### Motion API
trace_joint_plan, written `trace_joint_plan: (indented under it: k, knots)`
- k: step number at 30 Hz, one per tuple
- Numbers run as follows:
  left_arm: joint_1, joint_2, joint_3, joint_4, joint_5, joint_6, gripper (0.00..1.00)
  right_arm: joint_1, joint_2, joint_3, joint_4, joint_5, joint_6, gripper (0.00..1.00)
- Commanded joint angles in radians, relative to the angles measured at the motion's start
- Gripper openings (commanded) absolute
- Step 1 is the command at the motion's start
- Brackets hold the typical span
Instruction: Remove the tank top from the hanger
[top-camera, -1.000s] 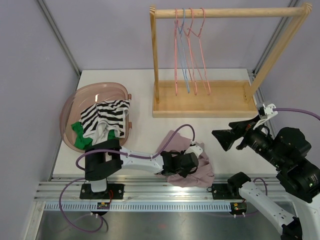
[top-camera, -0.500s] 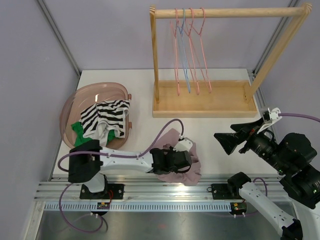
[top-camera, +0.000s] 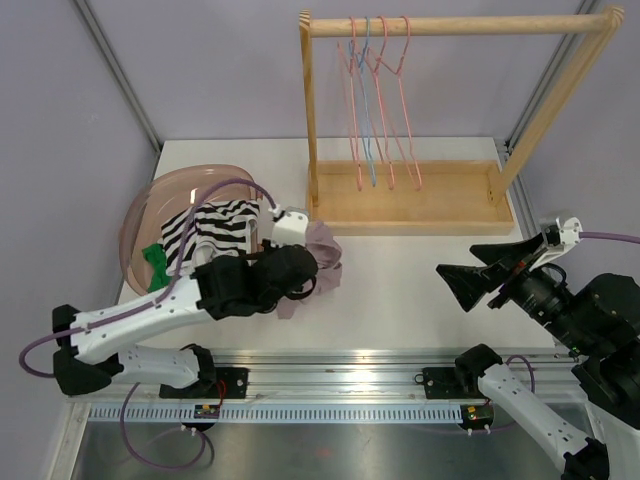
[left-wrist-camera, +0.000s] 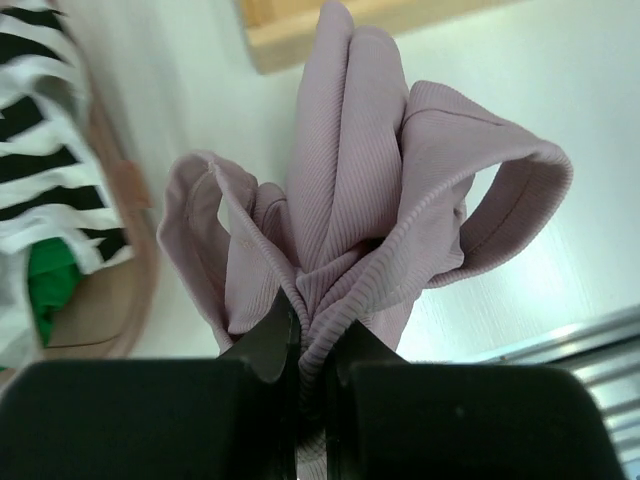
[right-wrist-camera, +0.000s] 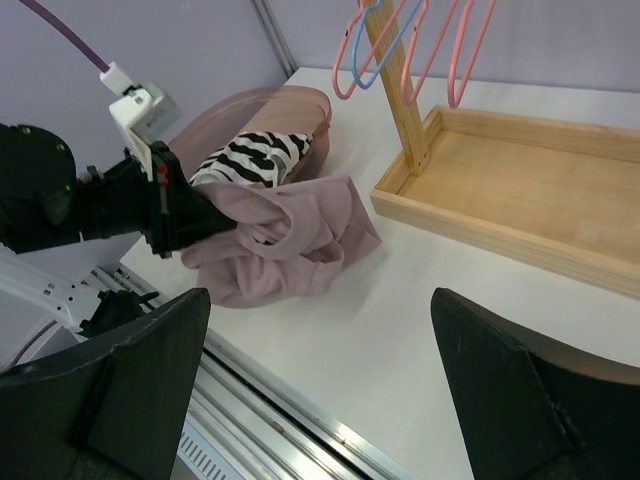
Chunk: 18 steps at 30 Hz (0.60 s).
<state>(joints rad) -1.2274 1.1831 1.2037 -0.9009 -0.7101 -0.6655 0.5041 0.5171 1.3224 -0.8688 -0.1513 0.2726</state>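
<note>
Mauve tank top (left-wrist-camera: 350, 230) clamped in left tool (left-wrist-camera: 310, 335)
Pink basket (top-camera: 150, 195) sits at its nine o'clock; right tool (right-wrist-camera: 320, 300) stands spread apart.

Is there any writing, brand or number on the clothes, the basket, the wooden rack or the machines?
None readable in any view.
The mauve ribbed tank top, the pink plastic basket and the wooden hanger rack show no lettering.
The small circuit boards at the arm bases are too small to read.

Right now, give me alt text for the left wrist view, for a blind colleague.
The left end effector, shut, pinches a bunched mauve tank top, seen against the white table. A pink basket with striped and green clothes sits left; a wooden rack base is behind.
</note>
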Motion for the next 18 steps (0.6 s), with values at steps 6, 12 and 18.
trace_joint_plan:
  k: [6,12,18]
  knots:
    - [0.268,-0.146,0.193,-0.113,-0.037,0.15,0.0,0.005,0.057,0.08,0.04,-0.004,-0.038,0.99]
    - [0.544,-0.152,0.336,-0.086,0.119,0.289,0.0,0.005,0.076,0.074,0.071,-0.024,-0.036,1.0]
    - [0.871,-0.08,0.442,-0.078,0.291,0.394,0.0,0.005,0.089,0.083,0.082,-0.033,-0.039,0.99]
